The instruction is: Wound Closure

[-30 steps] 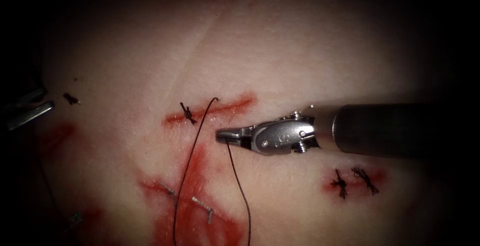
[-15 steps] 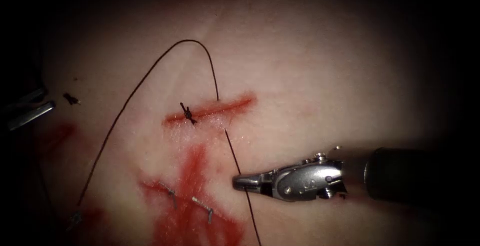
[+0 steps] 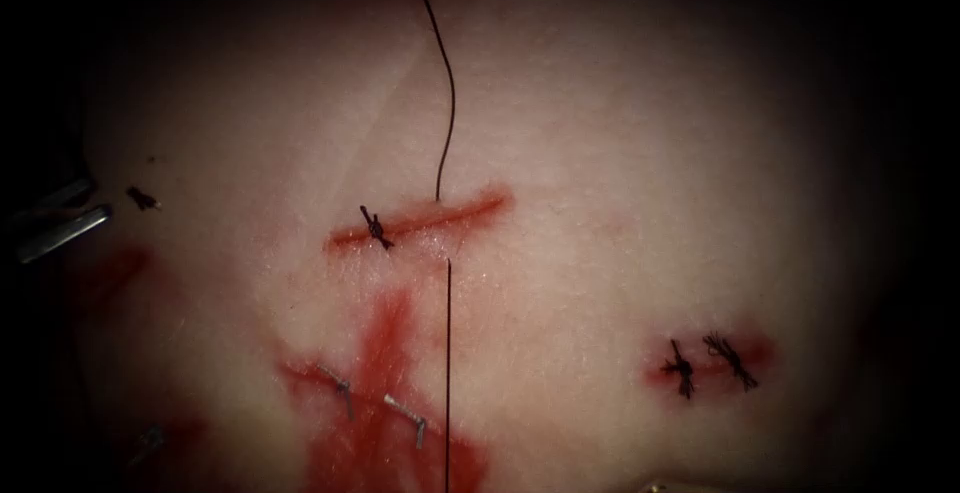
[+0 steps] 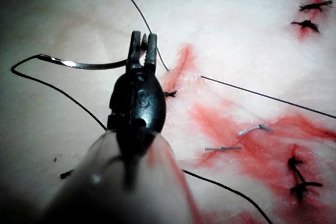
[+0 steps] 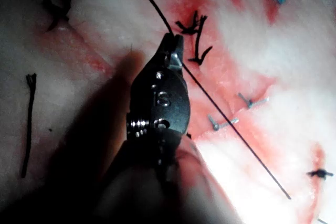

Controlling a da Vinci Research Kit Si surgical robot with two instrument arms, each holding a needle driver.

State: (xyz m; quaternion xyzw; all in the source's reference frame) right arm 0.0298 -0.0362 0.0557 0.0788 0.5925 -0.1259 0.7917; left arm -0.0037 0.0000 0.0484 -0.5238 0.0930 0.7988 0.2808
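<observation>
Since a second ago the right arm's tool (image 5: pixel 172 51) has drawn back from beside the cut (image 3: pixel 420 221), pulling the thread (image 3: pixel 447 373) through until it runs straight and taut below the cut. Its jaws are closed on that thread. The left arm's tool (image 4: pixel 143 45) clamps the curved needle (image 4: pixel 84 64) near its pointed end; the needle lies free above the tissue (image 3: pixel 620 153), not in it. Thread enters just above the cut and exits just below it. A tied knot (image 3: pixel 375 225) sits on the cut's left part. Red fluid (image 3: pixel 385 423) stains the tissue below the cut.
</observation>
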